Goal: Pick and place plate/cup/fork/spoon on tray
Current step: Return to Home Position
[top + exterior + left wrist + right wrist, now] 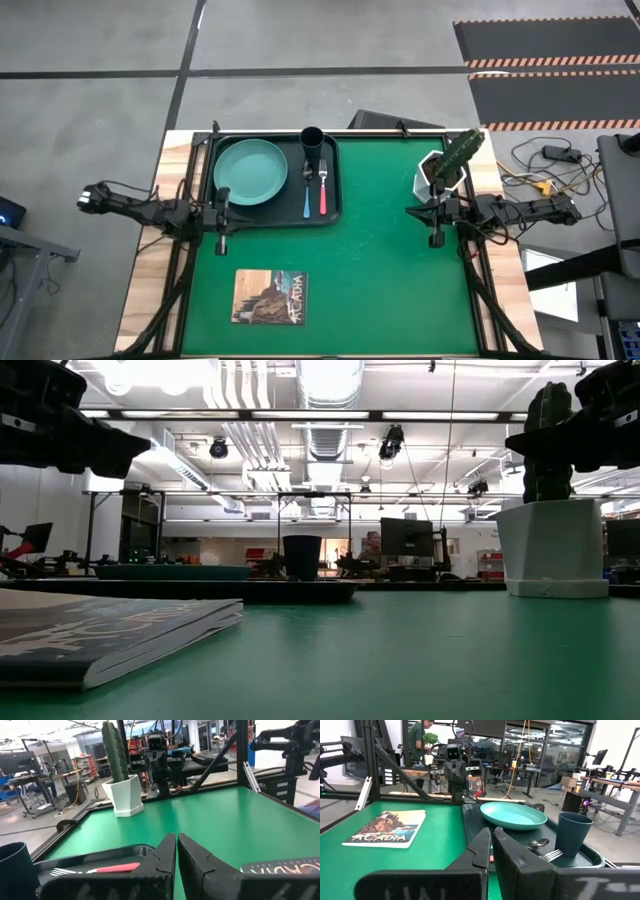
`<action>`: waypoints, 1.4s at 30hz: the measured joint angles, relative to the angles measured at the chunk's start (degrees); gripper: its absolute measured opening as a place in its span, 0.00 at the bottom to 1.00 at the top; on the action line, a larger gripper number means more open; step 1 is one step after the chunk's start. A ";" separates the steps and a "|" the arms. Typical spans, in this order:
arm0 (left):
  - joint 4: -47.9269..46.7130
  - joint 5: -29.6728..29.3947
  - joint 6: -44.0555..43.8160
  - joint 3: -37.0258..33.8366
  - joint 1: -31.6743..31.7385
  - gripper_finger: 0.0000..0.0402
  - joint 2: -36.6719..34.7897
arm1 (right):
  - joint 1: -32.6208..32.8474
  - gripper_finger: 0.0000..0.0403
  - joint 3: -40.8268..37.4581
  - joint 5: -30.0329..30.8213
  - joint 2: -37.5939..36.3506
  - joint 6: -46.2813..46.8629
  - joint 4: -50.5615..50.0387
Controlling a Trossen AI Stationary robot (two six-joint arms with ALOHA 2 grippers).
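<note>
The black tray [335, 180] lies at the far left of the green mat. On it rest the teal plate [250, 171], the dark cup [311, 139], upright, the blue-handled spoon [308, 195] and the red-handled fork [323, 192], side by side. The plate [512, 815], cup [574, 834] and fork tines [551, 854] also show in the right wrist view. My left gripper [221, 240] is shut and empty at the table's left edge, beside the tray. My right gripper [436, 236] is shut and empty at the right edge.
A white pot with a cactus [445, 165] stands at the far right, close to my right arm. A book with a picture cover [269, 297] lies on the mat near the front left. A person stands in the room beyond the table [420, 740].
</note>
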 joint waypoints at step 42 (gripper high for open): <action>0.01 0.02 0.00 -0.02 -0.02 0.00 7.65 | 0.00 0.02 -0.04 0.04 -0.02 0.00 0.00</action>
